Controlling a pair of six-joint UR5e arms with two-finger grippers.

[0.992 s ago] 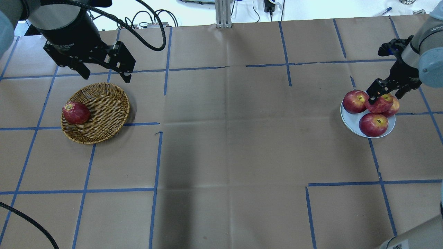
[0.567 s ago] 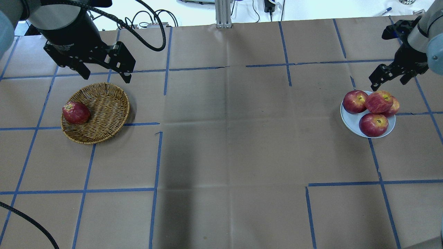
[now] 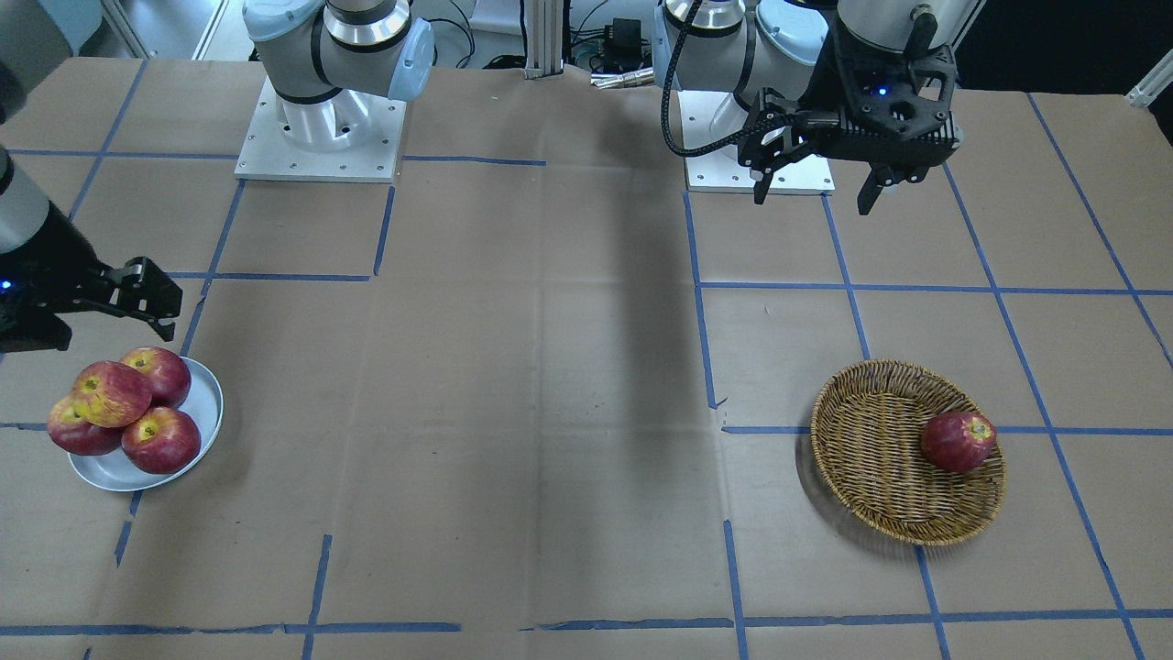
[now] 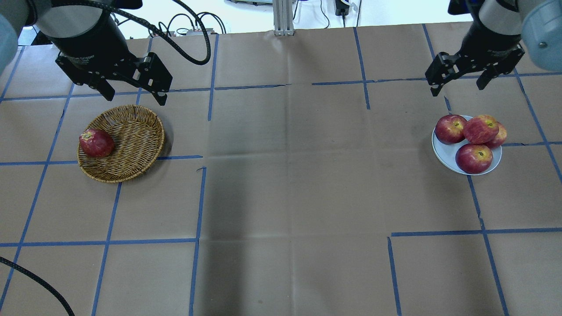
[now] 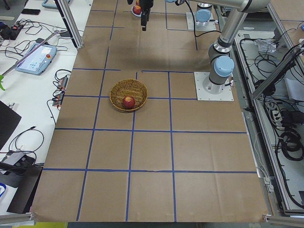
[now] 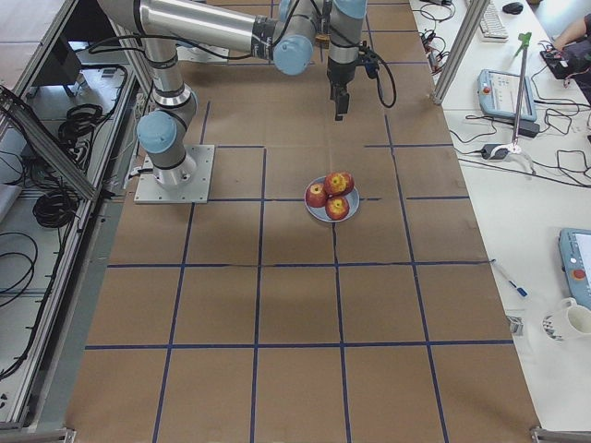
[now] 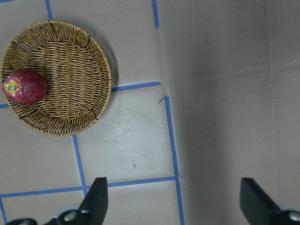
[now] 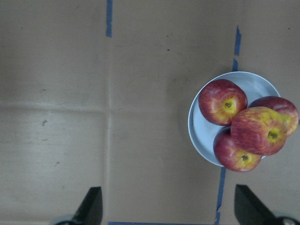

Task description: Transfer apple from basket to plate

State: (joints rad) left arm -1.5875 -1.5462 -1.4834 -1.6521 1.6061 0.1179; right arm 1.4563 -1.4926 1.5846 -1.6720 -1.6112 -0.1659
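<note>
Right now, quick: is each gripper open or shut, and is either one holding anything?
Left gripper: jaws open, holding nothing, not over the basket.
Right gripper: jaws open, holding nothing, apart from the plate.

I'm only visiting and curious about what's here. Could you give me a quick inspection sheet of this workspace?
Surface: brown paper table marked with blue tape lines.
Job's things: yellow-streaked apple rests atop three red apples on the plate; basket holds one dark red apple.
Clutter: nothing seen.
Grippers: left gripper open, empty, raised near the basket; right gripper open, empty, clear of the plate.
Cables: black cable loops beside the left gripper.
Surroundings: white bench with a mug; control tablet on the other side.
</note>
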